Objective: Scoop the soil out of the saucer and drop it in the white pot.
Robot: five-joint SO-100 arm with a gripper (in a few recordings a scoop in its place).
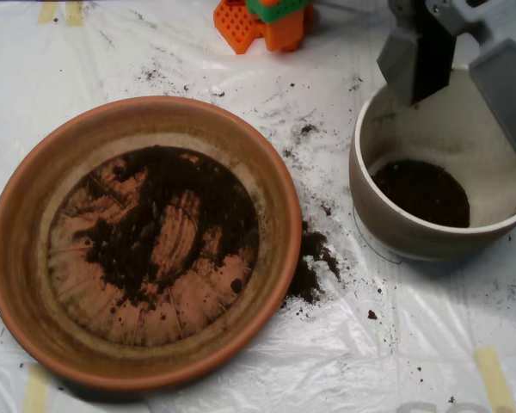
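Item 1: my tool (460, 73), grey clamshell, halves spread wide apart, hanging over the white pot's far rim, nothing held between them.
Item 2: white pot (387, 215), right side of the desk (413, 344), a dark layer of soil on its bottom.
Item 3: saucer (34, 215), terracotta, left side; soil (168, 219) thinly scattered across its ridged base, bare clay showing through.
Item 4: spilled soil clump (314, 262) on the plastic sheet, against the saucer's right rim; loose crumbs between saucer and pot.
Item 5: orange and green block (267, 21), top edge
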